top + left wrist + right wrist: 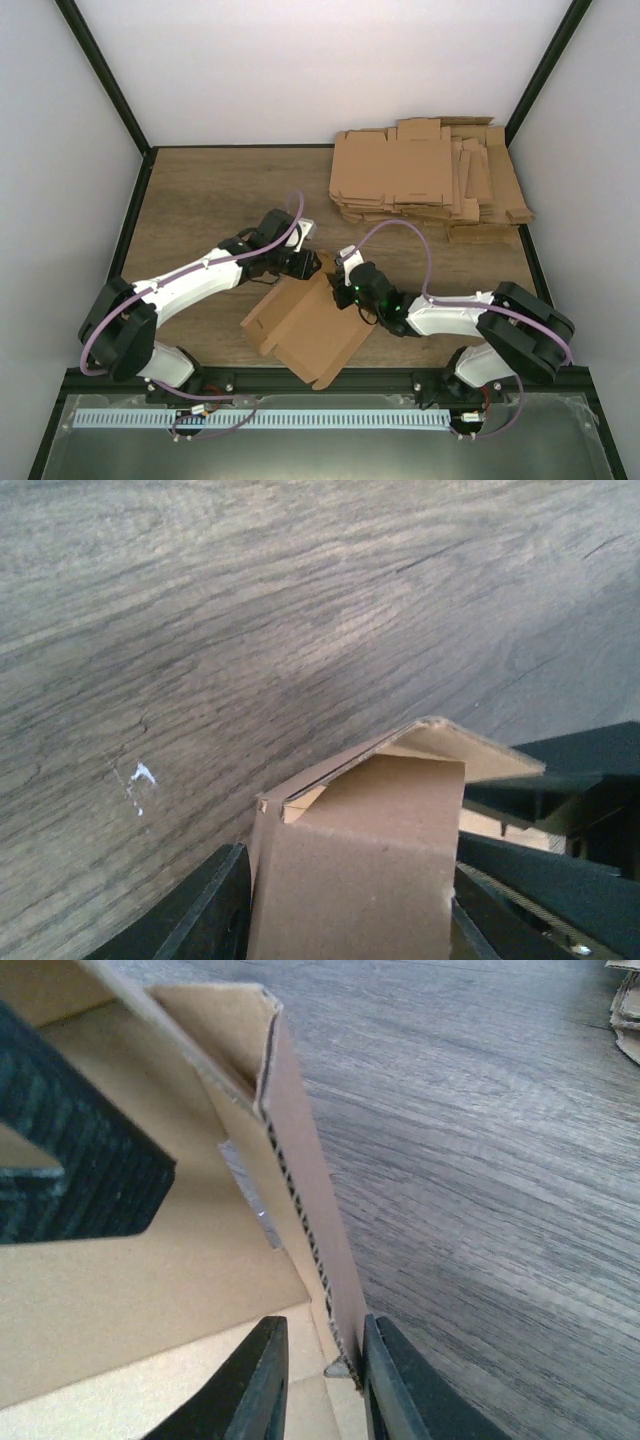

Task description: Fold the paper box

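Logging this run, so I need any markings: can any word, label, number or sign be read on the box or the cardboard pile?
None can be read in any view. The paper box is plain brown and the pile of cardboard blanks shows no print. The white fleck on the table is a mark, not a character.

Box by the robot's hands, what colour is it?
The box is plain brown, no pattern. The top view shows it best.
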`<act>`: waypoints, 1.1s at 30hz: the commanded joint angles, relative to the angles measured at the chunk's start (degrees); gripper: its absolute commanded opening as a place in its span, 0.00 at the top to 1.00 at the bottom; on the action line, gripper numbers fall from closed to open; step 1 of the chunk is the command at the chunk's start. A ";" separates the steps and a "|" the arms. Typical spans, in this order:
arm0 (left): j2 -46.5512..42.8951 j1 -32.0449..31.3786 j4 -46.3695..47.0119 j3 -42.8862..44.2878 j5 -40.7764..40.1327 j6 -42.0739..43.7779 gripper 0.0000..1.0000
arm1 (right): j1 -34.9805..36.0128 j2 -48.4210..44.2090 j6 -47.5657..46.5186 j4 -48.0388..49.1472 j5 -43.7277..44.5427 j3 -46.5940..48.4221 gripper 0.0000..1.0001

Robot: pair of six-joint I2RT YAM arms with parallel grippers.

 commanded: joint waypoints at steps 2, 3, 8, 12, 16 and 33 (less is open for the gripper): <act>0.63 -0.47 -3.01 0.90 -0.32 2.44 0.55 | 0.79 -2.31 -1.33 -1.96 -0.03 2.21 0.75; 0.63 -0.46 -3.08 0.91 -0.32 2.52 0.55 | 0.78 -2.54 -1.60 -2.05 -0.35 2.28 0.74; 0.13 -0.51 -3.33 1.32 -0.04 2.49 0.56 | 0.80 -3.22 -2.26 -2.75 -0.98 2.65 0.74; -0.06 -0.91 -4.06 1.58 -1.04 2.75 0.56 | 0.70 -3.73 -2.60 -3.08 -1.51 2.94 0.71; 0.34 -1.83 -5.28 2.45 -2.70 3.26 0.56 | 0.53 -3.27 -2.51 -3.71 -1.46 3.52 0.75; -1.72 -2.59 -4.09 3.78 1.84 -0.02 0.38 | 0.42 -0.69 -1.05 -1.72 1.08 0.97 0.99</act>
